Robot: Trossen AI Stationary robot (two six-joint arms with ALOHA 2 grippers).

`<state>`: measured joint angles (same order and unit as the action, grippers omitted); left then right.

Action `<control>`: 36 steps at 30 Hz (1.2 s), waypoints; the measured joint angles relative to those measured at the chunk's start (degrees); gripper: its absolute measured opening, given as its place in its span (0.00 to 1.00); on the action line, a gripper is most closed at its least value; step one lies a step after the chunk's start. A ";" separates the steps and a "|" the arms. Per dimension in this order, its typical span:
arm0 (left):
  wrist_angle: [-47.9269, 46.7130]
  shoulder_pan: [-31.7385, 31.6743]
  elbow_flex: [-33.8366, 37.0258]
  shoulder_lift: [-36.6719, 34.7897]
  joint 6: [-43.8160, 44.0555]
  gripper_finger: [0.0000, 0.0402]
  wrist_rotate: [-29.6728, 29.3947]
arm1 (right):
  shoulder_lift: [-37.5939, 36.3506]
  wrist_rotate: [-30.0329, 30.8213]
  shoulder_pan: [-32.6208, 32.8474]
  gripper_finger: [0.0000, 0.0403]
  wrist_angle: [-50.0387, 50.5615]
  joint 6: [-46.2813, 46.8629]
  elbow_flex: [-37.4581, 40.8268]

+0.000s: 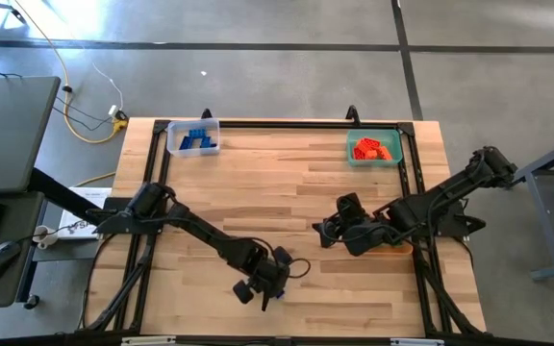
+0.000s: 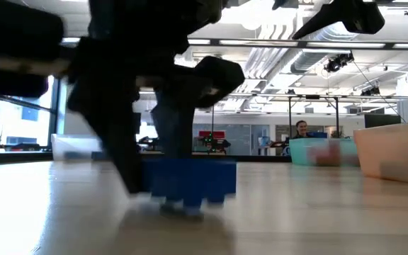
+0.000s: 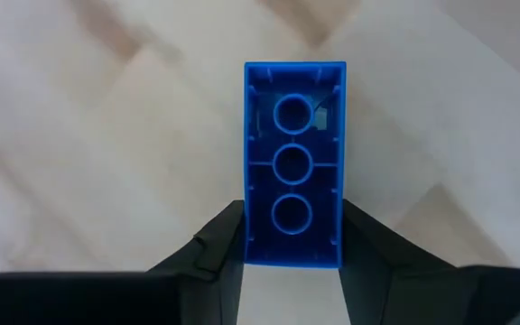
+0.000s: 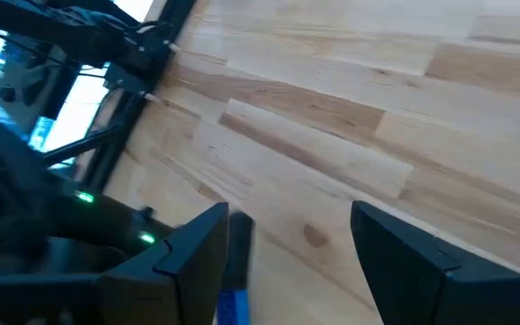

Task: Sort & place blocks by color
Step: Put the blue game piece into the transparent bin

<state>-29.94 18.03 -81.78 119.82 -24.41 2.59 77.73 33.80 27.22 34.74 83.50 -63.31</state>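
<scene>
Left claw [image 3: 292,248] clamped on a blue block [image 3: 293,162], fingers pinching its long sides near one end; hollow underside with three tubes faces the wrist camera, so studs point down. Low view shows the same block [image 2: 192,180] at or just above the bench [image 2: 317,212]; contact not certain. In the high view this claw [image 1: 263,281] sits near the front edge of the bench [image 1: 277,183], left of centre. Right claw [image 4: 287,248] stands wide, nothing between the fingers, hovering over bare wood at mid-right [image 1: 339,229]; something blue shows just beside one finger, too blurred to identify. Clear bin [image 1: 193,136] at the back left corner already holds blue blocks; teal bin [image 1: 374,147] at back right holds red ones. An orange bin [image 1: 397,245] is mostly hidden under the right arm. Judgement: blue block is headed for the clear bin, well apart from here. Risks: the grip is at one end only, so the block may pivot or slip during the carry; a low lift could drag the studs on the wood and twist it; release over the bin rim rather than inside would bounce it back onto the bench.
</scene>
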 joint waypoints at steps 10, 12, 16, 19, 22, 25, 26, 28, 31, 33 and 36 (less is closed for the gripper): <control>-5.14 -5.32 -0.02 -7.93 3.13 0.28 -0.77 | -0.97 -0.22 -4.21 0.55 5.41 -1.83 0.00; -5.97 -6.95 -0.02 -9.52 3.33 0.28 -1.00 | -1.62 -0.17 -5.38 0.55 6.02 -3.50 0.00; -7.95 -10.22 -0.02 -12.82 3.40 0.28 -3.63 | -3.46 0.09 -7.87 0.55 6.37 -7.78 0.00; -10.54 -12.91 -0.02 -15.70 3.31 0.28 -5.33 | -4.93 0.13 -9.78 0.55 6.39 -11.74 0.00; -13.33 -15.88 -0.02 -18.61 3.46 0.28 -6.38 | -6.55 0.05 -11.62 0.55 6.42 -15.42 0.00; -15.42 -19.26 -0.04 -21.59 3.62 0.28 -8.13 | -8.00 -0.01 -13.05 0.55 6.64 -18.72 0.00; -16.56 -20.53 -0.04 -22.51 4.06 0.28 -8.58 | -8.47 -0.02 -13.42 0.55 6.67 -19.78 0.00; -18.82 -23.18 -0.04 -24.38 4.81 0.28 -9.11 | -9.34 -0.02 -14.03 0.55 6.65 -21.91 0.00; -22.23 -27.73 -0.04 -26.97 6.16 0.28 -9.91 | -10.55 -0.21 -14.73 0.55 6.83 -24.56 0.00; -23.97 -30.98 -0.04 -28.43 6.46 0.28 -11.01 | -11.30 -0.20 -15.14 0.55 6.93 -26.29 0.00; -26.48 -36.23 -0.04 -30.33 7.69 0.28 -12.54 | -12.28 -0.19 -15.71 0.55 7.04 -28.67 0.00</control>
<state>-56.42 -18.20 -81.82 89.49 -16.72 -9.95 65.45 33.61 11.51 41.78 54.83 -63.31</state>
